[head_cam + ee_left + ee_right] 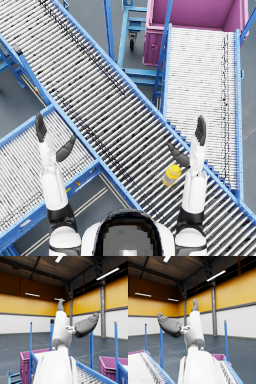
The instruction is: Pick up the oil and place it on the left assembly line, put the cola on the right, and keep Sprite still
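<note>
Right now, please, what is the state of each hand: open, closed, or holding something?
Left hand: open, holding nothing.
Right hand: open, holding nothing.

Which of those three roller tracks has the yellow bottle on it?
The long middle track, crossing diagonally between the shorter left track and right track. The yellow bottle is on it, close by the right hand.

No lettering, brand, number or sign could be read in any view. The yellow-capped bottle (171, 175) on the roller conveyor (100, 100) appeared too small and blurred for a label to be made out.
</note>
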Controlling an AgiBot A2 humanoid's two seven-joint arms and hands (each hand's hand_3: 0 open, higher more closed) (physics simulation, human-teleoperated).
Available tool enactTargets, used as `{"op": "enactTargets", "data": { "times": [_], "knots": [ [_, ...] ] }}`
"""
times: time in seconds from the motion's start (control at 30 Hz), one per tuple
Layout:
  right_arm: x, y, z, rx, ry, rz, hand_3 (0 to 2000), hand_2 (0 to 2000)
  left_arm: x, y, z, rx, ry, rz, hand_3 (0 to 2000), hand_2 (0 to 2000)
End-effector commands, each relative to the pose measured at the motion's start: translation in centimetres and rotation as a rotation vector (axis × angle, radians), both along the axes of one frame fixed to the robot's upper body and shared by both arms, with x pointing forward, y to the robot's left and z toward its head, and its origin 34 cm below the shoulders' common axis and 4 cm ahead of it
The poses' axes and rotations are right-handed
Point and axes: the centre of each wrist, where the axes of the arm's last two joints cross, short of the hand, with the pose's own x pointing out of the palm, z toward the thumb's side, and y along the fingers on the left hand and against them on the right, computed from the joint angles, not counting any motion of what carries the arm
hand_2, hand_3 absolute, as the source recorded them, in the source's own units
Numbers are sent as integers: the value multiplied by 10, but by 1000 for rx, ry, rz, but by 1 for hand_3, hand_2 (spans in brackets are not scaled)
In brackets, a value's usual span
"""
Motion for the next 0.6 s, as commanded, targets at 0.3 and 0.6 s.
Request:
{"op": "enactTargets", "data": {
  "times": [0.3,0.6],
  "knots": [
    [-19,6,-22,13,59,15,0,0,-2,-1,2,-2,-10,0,0,0],
    [-33,13,-52,33,167,32,0,0,0,-6,-1,1,-1,-18,0,0]
  ]
}}
